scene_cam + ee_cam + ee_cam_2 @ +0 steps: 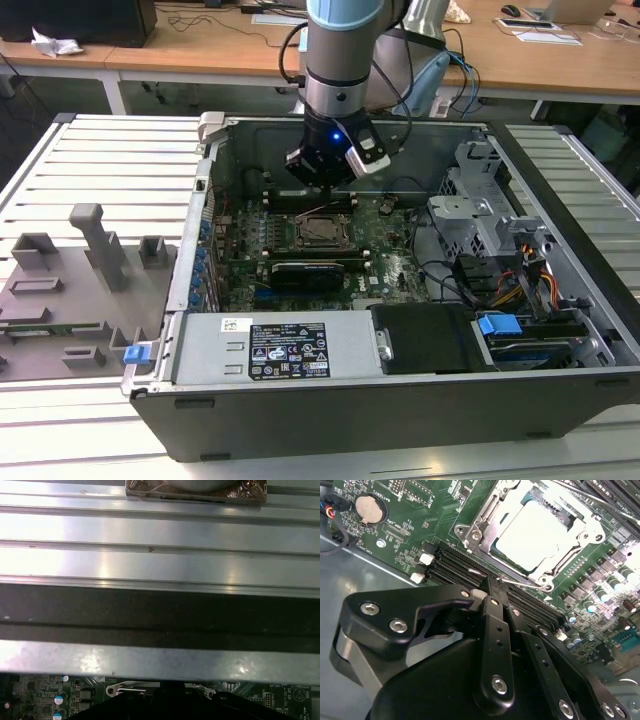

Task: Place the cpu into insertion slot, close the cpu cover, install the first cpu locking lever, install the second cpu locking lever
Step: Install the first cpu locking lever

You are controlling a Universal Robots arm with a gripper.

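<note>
Hovering gripper (492,586) sits beside cpu cover (476,530), seemingly down over cpu (540,535).

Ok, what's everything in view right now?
cpu: one, pale silver, in the insertion slot
insertion slot: one, black, mid-motherboard
cpu cover: one, silvery, framing the cpu
wire levers: two, silvery, along the cover's opposite edges
motherboard: one, green, case floor
coin battery: one, silver, on the motherboard
black card: one, beside the insertion slot
power supply: one, grey, case's near side
computer case: one, dark grey, open-topped
fixture blocks: several, grey, exterior view's left
gripper: one, black, tip at one wire lever
</note>
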